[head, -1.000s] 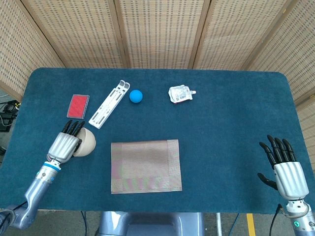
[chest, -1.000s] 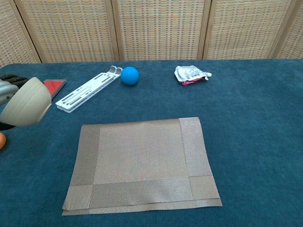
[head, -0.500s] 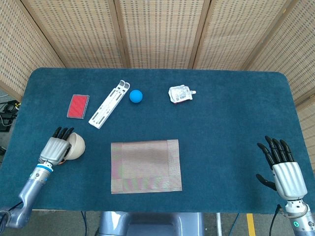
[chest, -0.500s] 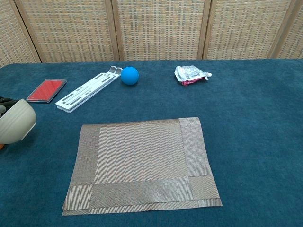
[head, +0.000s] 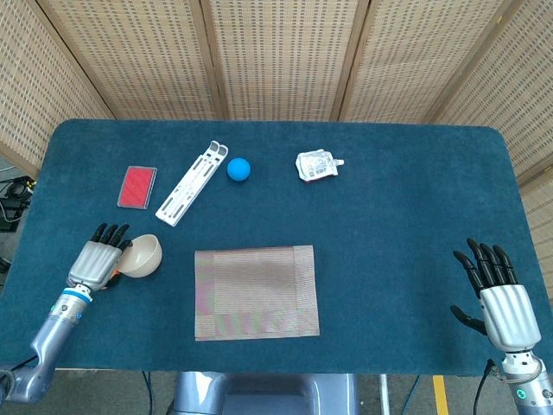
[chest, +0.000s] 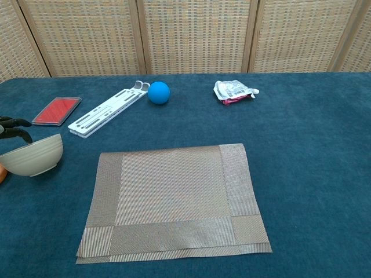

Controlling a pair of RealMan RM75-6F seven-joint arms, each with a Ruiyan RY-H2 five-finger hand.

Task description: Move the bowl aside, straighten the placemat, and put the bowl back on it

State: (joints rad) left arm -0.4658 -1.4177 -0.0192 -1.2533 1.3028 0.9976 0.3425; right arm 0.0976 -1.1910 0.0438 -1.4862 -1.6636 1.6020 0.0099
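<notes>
The bowl [head: 143,255] sits tilted on the blue table [head: 406,199], just off the left edge of the placemat [head: 256,291], with a strip of cloth showing between them. That spot makes sense: it clears the mat completely, so the mat can be squared up without anything weighing on it, and it keeps the bowl near for the trip back.

The left hand [head: 95,262] is right beside the bowl, its dark fingertips [chest: 16,128] at the far rim in the chest view. Whether they pinch the rim or merely touch it, I cannot tell from either camera (the chest view crops most of the hand). The right hand [head: 501,294] waits well apart at the near right corner, fingers spread and holding nothing, likely parked until the mat needs it.

The bowl is a plain pale cream piece, rounded, with a smooth outer wall and a slightly darker rim. It looks empty from above and leans to one side on the cloth.

The placemat is a woven grey-brown rectangle with broad border bands. It lies close to square with the table edge, though its near edge shows a doubled line in the chest view, perhaps a fold or a second layer.
</notes>
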